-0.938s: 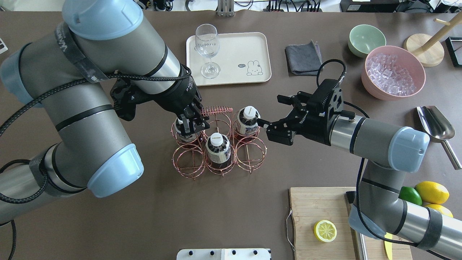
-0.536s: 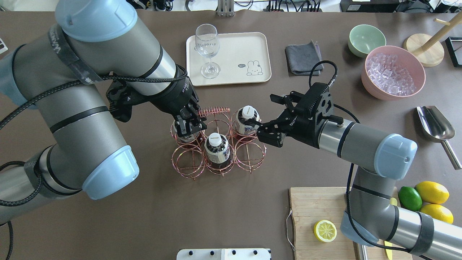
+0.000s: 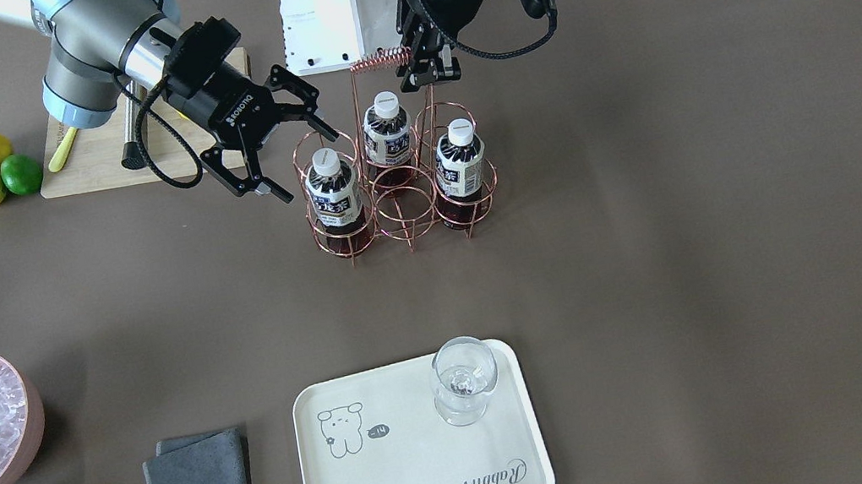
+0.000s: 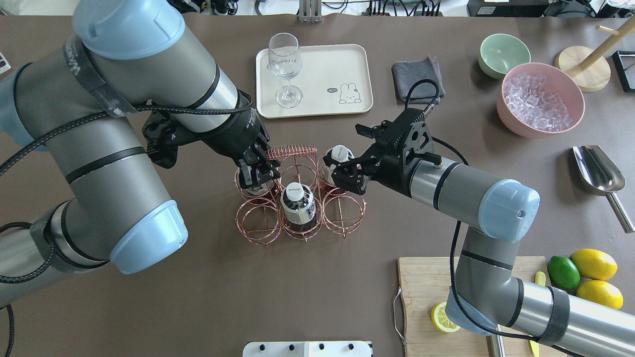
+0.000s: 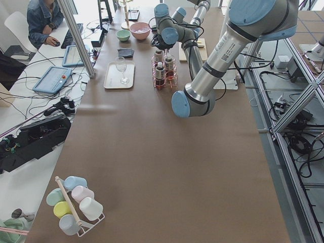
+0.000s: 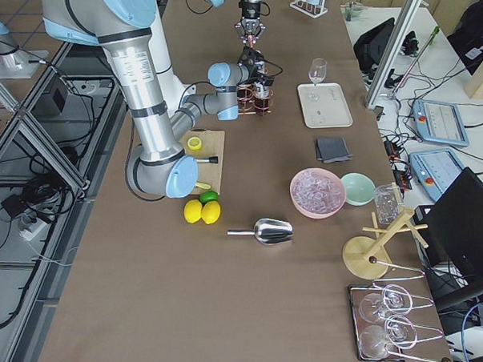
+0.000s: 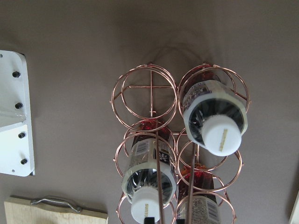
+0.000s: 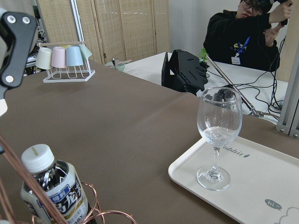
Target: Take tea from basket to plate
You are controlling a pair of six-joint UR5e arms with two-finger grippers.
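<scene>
The copper wire basket (image 4: 342,214) (image 3: 403,214) stands mid-table with three tea bottles in its rings. My left gripper (image 4: 260,173) (image 3: 419,73) is shut on the end of the coiled handle (image 4: 293,150), above one bottle (image 3: 459,156). My right gripper (image 4: 346,158) (image 3: 313,166) is open, its jaws on either side of the top of the tea bottle (image 4: 339,153) (image 3: 329,189) at the basket's right rear ring. A third bottle (image 4: 297,201) stands in the front middle ring. The cream plate (image 4: 337,64) (image 3: 416,483) lies beyond the basket.
A wine glass (image 4: 285,64) stands on the plate's left part. A grey cloth (image 4: 416,79), a green bowl (image 4: 503,52) and a pink bowl of ice (image 4: 543,99) lie to the right. A metal scoop (image 4: 600,173) and a cutting board (image 4: 431,292) with a lemon half are nearer.
My right gripper has moved left, from beside the basket to around the right rear bottle's top. My left gripper stays on the handle.
</scene>
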